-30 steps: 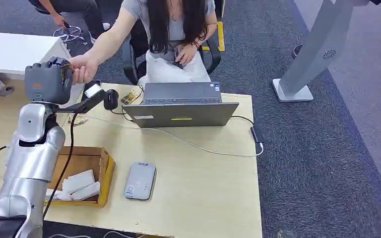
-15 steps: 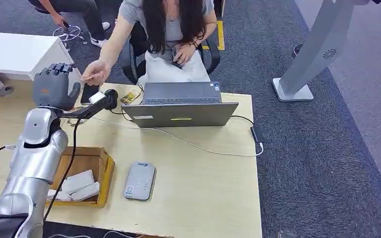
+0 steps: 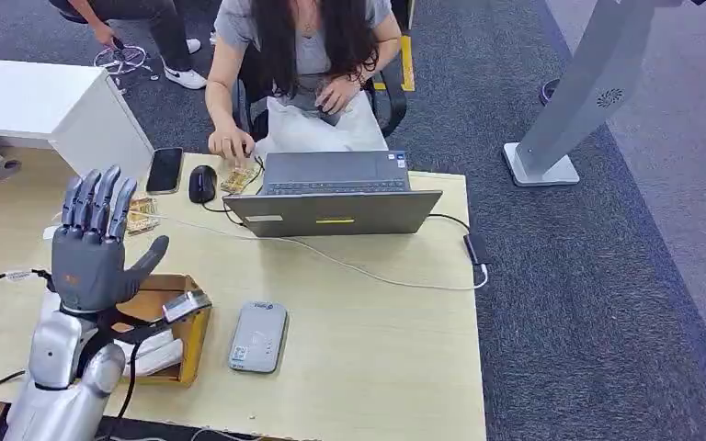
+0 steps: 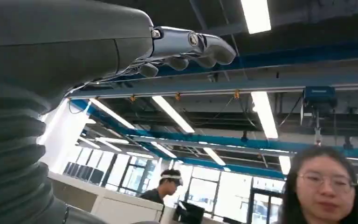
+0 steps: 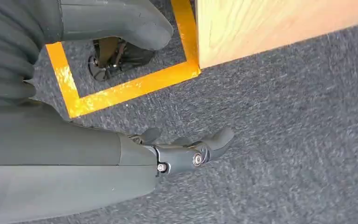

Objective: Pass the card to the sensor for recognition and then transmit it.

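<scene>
We saw our left hand held up with its fingers spread and nothing in it, above the wooden box on the table, near the grey sensor, while a person's hand rested beside the laptop, by the mouse and phone.

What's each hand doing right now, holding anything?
Left hand: open, fingers spread, raised above the table, holding nothing.
Right hand: hanging over the carpet, nothing visible in it; open.
</scene>
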Controlling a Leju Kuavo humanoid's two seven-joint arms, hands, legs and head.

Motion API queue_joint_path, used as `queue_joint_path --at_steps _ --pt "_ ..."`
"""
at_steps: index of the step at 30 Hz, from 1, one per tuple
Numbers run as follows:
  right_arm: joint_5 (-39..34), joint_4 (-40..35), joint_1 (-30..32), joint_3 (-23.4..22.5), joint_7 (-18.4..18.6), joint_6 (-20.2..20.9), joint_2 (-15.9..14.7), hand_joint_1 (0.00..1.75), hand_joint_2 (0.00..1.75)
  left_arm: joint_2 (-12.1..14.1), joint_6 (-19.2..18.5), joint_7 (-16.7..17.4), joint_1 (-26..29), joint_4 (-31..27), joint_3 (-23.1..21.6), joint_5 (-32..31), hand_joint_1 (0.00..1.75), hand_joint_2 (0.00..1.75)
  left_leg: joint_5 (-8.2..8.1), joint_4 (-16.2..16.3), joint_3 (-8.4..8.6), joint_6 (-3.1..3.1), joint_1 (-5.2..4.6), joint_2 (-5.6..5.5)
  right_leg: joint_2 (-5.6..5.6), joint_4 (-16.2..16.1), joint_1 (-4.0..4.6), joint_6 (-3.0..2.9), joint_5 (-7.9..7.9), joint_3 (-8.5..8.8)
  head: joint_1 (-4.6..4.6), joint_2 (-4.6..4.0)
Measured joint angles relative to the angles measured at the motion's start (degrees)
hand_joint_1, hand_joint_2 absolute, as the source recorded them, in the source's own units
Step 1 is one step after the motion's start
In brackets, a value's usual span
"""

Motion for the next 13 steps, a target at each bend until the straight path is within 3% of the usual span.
queue_joint_path --at_steps 1,5,7,8,11,13 --pt "-0.18 0.0 0.01 -0.11 -0.04 -0.09 0.0 0.0 1.75 -0.15 0.22 -2.47 2.25 -2.6 0.11 0.42 0.0 1.75 -0.02 0.0 0.0 0.03 0.0 0.0 -0.01 0.0 -0.01 0.01 -0.01 0.02 -0.02 0.0" --pt "-0.96 0.0 0.36 -0.65 -0.63 0.0 -0.07 0.0 1.75 -4.05 0.85 -18.43 13.25 -14.77 2.31 5.15 0.0 1.75 -0.08 0.0 0.02 0.06 0.0 0.11 0.07 -0.1 -0.01 0.06 -0.04 0.02 0.0 0.0" --pt "-1.27 0.0 0.44 -0.94 -0.9 0.0 -0.09 0.0 1.75 -5.68 0.92 -21.24 16.7 -18.23 3.41 7.81 0.0 1.75 -0.08 0.0 -0.02 0.07 0.0 -0.06 -0.07 -0.12 -0.01 0.11 -0.07 0.08 0.0 0.0" --pt "-1.57 0.0 0.36 -1.2 -1.11 0.04 -0.09 0.0 1.75 -6.6 0.98 -24.32 18.99 -20.26 4.2 10.65 0.0 1.75 -0.09 0.0 0.0 0.07 -0.01 -0.03 -0.06 -0.12 -0.02 0.13 -0.08 0.12 -0.02 0.0" --pt "-2.55 0.0 0.61 -1.86 -1.64 0.11 -0.09 0.0 1.75 -9.31 1.0 -25.39 25.88 -26.58 6.76 17.58 0.0 1.75 -0.1 0.0 0.03 0.08 0.02 0.01 -0.04 -0.12 0.0 0.14 -0.08 0.11 0.02 0.0" --pt "-3.13 0.0 0.97 -2.36 -2.03 0.07 -0.13 0.0 1.75 -10.69 1.0 -25.39 29.85 -30.42 9.41 26.03 0.0 1.75 -0.11 0.0 0.03 0.09 0.0 -0.07 -0.08 -0.13 -0.01 0.16 -0.1 0.1 -0.02 0.0"
